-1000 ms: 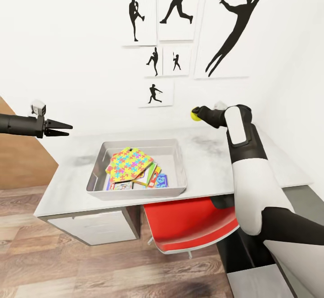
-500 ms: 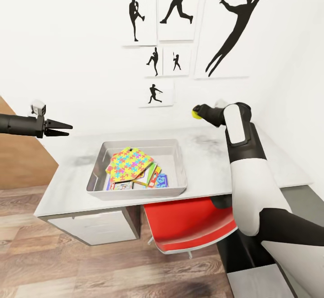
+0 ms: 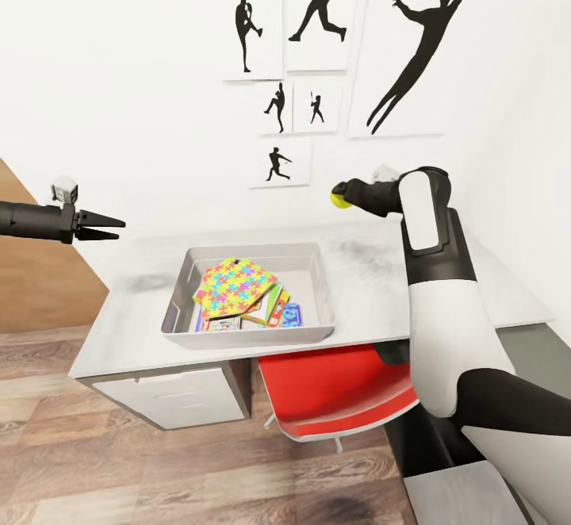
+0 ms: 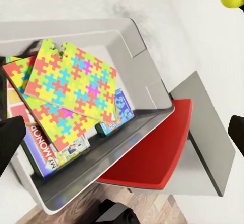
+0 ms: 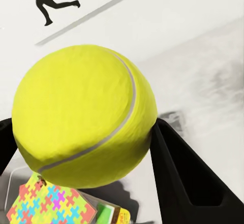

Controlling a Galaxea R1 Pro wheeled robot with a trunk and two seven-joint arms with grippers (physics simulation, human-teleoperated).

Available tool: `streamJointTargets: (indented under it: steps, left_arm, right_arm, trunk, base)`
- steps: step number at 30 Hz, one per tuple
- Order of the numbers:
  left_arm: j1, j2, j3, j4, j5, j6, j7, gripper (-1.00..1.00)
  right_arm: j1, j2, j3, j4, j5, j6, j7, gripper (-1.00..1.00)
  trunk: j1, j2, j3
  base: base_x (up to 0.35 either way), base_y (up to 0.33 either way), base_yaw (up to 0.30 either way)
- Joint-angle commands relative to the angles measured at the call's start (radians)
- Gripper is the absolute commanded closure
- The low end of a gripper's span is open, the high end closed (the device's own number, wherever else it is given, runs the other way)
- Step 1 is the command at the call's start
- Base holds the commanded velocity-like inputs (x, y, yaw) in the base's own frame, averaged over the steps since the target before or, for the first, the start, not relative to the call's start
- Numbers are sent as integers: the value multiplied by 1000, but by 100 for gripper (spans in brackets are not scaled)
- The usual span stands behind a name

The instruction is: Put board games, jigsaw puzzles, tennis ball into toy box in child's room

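My right gripper [image 3: 342,197] is shut on the yellow-green tennis ball [image 3: 341,198], held in the air above the table [image 3: 127,327], just right of the toy box's far right corner. In the right wrist view the tennis ball [image 5: 84,115] sits between dark fingers [image 5: 183,176]. The grey toy box [image 3: 246,337] stands mid-table. In it lie two jigsaw puzzles [image 3: 236,285] stacked over the board games [image 3: 281,312]. The left wrist view shows the puzzles [image 4: 71,82] and a game box [image 4: 43,150] beneath them. My left gripper [image 3: 109,229] hovers open, left of the table.
A red chair [image 3: 337,394] is tucked under the table's front edge, below the box. Black silhouette posters [image 3: 317,41] hang on the white wall behind. A drawer unit [image 3: 166,398] sits under the table's left end, over wood flooring.
The head camera has shifted slightly. My right gripper has carried the tennis ball a little left and up, closer to the toy box. The left arm has stayed put.
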Motion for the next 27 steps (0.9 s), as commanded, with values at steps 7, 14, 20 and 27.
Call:
streamJointTargets:
  steps: [7,14,20,27]
  left_arm:
    - [-3,3,-6,0,4,5,-3,-100]
    - [-3,3,-6,1,4,5,-4,-100]
    - [-3,11,-6,1,5,4,-3,-100]
    - [-3,28,-6,2,7,3,-6,-100]
  right_arm:
    - [-1,0,-1,-5,-14,3,-13,100]
    - [0,0,1,-7,-13,3,-12,100]
    - [47,0,3,-64,-17,3,-6,100]
    - [88,-1,7,-145,-48,3,-5,100]
  trunk:
    - [1,-2,-2]
    - [1,-2,-2]
    - [1,-2,6]
    - [1,-2,17]
  base:
    - [0,0,0]
    - [0,4,0]
    - [0,128,0]
    - [0,23,0]
